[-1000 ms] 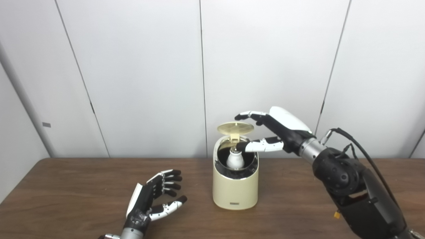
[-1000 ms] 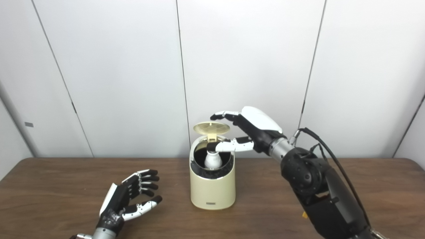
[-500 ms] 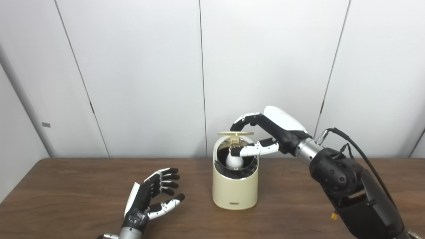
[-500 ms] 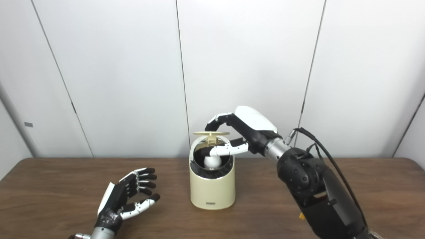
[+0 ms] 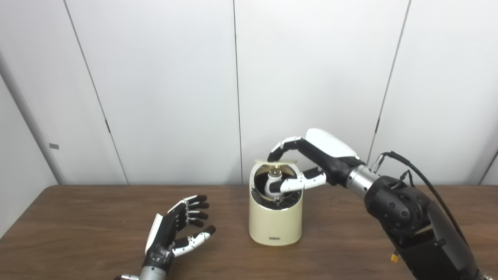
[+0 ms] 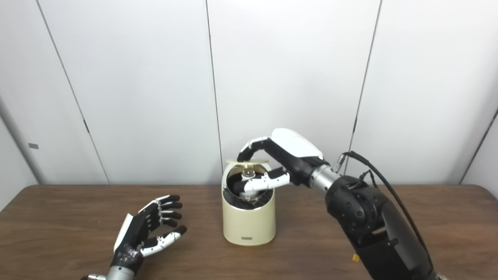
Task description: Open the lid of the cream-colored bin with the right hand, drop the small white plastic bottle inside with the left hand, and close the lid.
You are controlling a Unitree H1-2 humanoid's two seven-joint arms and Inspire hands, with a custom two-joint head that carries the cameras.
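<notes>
Closing well means pressing the lid down evenly, and first drawing the thumb clear of the opening so it is not pinched. The right robot hand arches over the cream-colored bin, fingertips on the lid, thumb across the mouth, gripping nothing. The small white plastic bottle stands inside. The left robot hand is held upright at the table's near edge, fingers spread, empty.
</notes>
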